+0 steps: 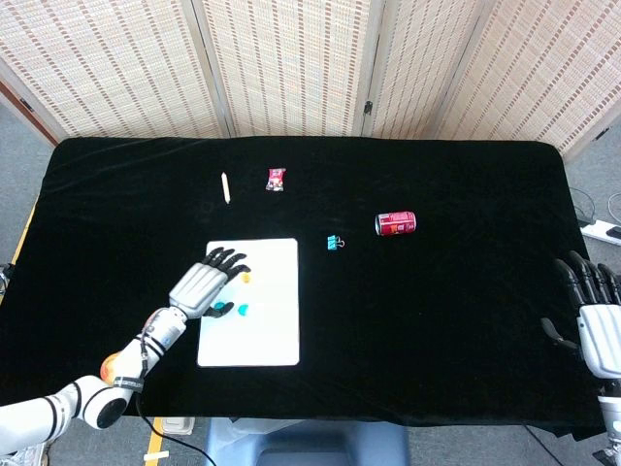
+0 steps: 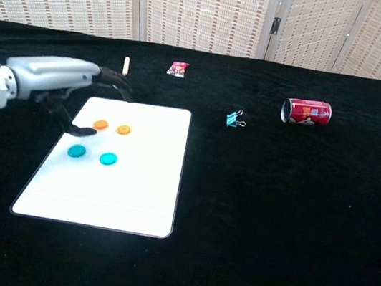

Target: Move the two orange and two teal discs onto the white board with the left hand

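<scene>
Four discs already lie on the white board [image 2: 134, 178] in the chest view: two orange discs [image 2: 112, 128] side by side, and two teal discs [image 2: 91, 155] just below them, all flat and apart from one another. The left hand [image 2: 56, 78] hangs over the board's upper left corner, fingers [image 2: 110, 78] released and holding nothing. By these positions the task looks done, so the remaining risk is disturbance: the thumb dips close to the nearer orange disc, and a low sweep of the hand could nudge it or push a teal one off the left edge onto the black counter [image 2: 293, 225].

From the head view, the left hand [image 1: 199, 286] covers the board's left margin and hides part of the discs; only one orange disc [image 1: 245, 278] and the teal pair [image 1: 234, 311] show clearly. A forearm dragged across could also shift the whole board. The right hand [image 1: 594, 320] hangs above the counter's right edge, fingers spread and empty, well apart from everything.
</scene>
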You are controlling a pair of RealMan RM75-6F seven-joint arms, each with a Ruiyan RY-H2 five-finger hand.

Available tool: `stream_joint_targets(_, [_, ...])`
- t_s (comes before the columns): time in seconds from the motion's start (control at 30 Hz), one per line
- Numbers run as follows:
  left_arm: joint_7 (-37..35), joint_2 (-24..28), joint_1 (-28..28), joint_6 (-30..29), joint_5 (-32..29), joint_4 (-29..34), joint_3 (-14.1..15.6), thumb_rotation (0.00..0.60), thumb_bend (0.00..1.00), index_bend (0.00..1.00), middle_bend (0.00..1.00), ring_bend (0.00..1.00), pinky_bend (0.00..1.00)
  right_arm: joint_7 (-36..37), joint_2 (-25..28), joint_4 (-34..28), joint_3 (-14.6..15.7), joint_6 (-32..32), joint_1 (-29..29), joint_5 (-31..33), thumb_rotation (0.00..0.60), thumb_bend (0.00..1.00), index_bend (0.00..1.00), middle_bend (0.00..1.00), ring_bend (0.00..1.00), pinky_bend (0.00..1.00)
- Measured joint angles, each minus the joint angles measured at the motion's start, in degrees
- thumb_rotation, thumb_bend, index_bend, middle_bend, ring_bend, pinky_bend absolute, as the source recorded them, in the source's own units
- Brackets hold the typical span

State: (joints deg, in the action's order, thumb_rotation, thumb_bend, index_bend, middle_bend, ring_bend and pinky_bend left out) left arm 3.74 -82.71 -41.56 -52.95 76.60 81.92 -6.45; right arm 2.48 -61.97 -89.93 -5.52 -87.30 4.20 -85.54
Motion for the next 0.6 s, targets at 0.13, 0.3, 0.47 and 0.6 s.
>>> stream_joint_targets(0.13, [-2.5, 5.1, 3.7, -5.5, -0.1, 2.8, -0.7, 0.600, 0.39, 0.24, 0.12, 0.00, 0.00, 1.7, 0.4, 0.2, 0.0, 0.2, 0.0, -0.1, 0.600, 0.34, 0.00, 0.03, 0.01, 0.01])
stream_joint_targets(0.3, [-3.5, 10.5, 9.5, -12.3, -2.1, 5.6, -1.2, 0.600, 0.39, 0.23, 0.12, 0.00, 0.00, 5.0, 1.0, 1.2, 0.1, 1.5, 0.3, -0.1, 0.600, 0.34, 0.00, 0.03, 0.01, 0.01])
stream_joint_targets(0.47, [-2.0, 13.7, 15.1, -18.1, -4.0, 8.1, -0.5, 0.600, 0.39, 0.22, 0.11, 0.00, 0.00, 8.5, 1.5, 2.2, 0.8, 3.9, 0.9, -0.2, 0.600, 0.34, 0.00, 0.02, 0.01, 0.01])
stream_joint_targets(0.6, [-1.0, 15.2, 19.0, -22.1, -4.4, 10.0, 0.5, 0.600, 0.39, 0.21, 0.10, 0.00, 0.00, 10.4, 1.2, 2.9, 1.4, 5.3, 1.3, -0.2, 0.600, 0.34, 0.00, 0.01, 0.01, 0.01])
